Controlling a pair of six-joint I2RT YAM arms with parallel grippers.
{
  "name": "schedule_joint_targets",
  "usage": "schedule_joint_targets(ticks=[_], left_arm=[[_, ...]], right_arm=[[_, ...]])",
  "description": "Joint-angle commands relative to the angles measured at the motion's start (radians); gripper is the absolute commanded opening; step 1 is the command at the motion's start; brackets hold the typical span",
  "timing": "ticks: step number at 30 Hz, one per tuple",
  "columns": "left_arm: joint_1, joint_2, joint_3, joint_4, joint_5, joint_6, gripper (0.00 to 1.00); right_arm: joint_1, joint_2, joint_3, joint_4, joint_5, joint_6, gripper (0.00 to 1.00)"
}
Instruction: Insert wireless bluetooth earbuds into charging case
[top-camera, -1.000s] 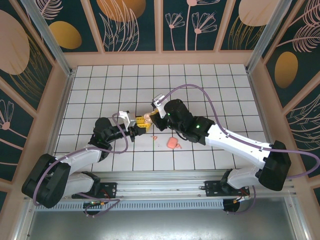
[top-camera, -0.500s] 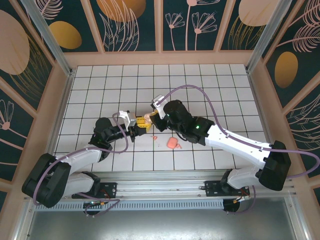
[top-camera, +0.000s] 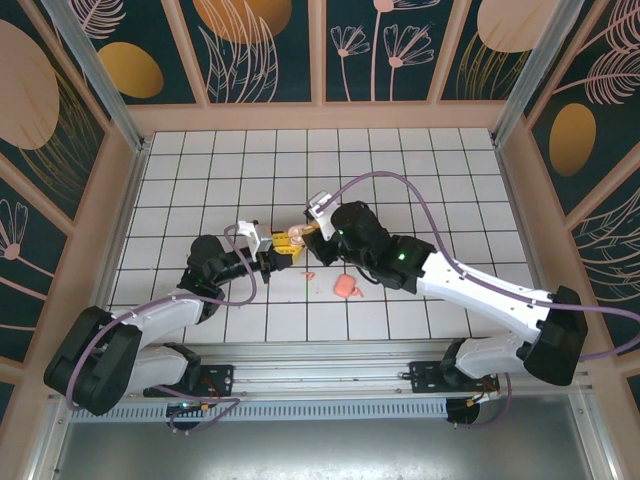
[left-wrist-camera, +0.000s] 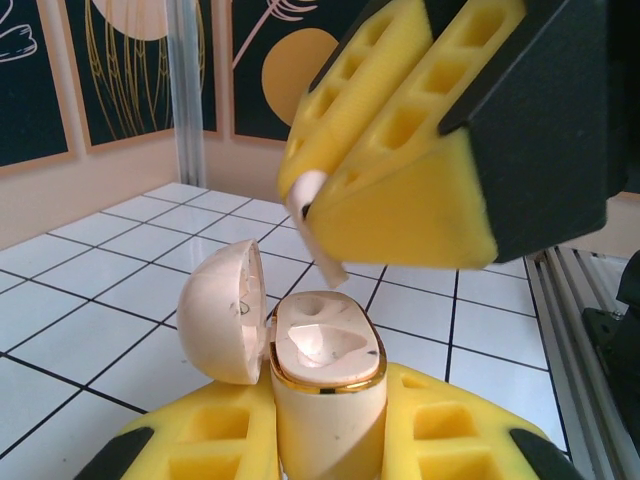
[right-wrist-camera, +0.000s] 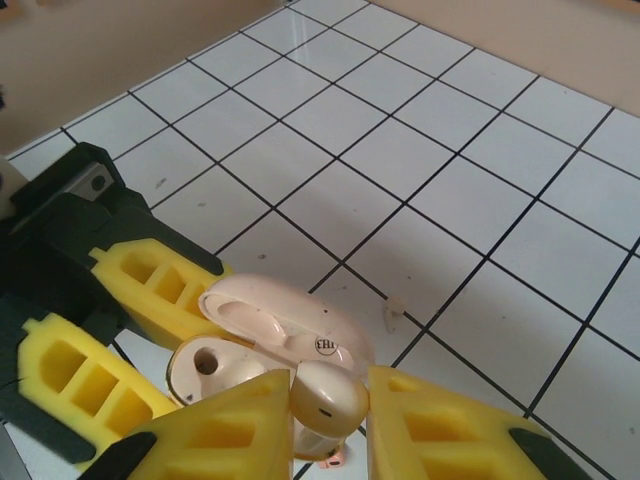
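The white tiled table carries both arms, which reach in from the near edge and meet near its middle. The left arm comes from the left and the right arm from the right.

The left gripper is clamped on the charging case, its yellow foam fingers pressing the case's lower body from both sides. The case stands upright and off the tiles, with its domed lid swung open to one side.

The right gripper hangs just above the open case, pinching one pale earbud between its yellow fingers. The earbud's stem points down toward the case top. Whether it touches the case cannot be told.

A small pink item lies on the tiles beside the right arm. A tiny red-orange speck sits near it.
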Motion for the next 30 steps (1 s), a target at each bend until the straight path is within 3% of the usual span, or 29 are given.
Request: schedule_joint_targets(ticks=[1, 30], left_arm=[[-0.003, 0.001, 0.019, 0.054, 0.000, -0.006, 0.09], [-0.003, 0.001, 0.028, 0.071, 0.019, -0.021, 0.09]], right_arm=[[0.005, -0.041, 0.006, -0.001, 0.006, -0.008, 0.22], [-0.003, 0.040, 0.037, -0.006, -0.022, -0.039, 0.22]])
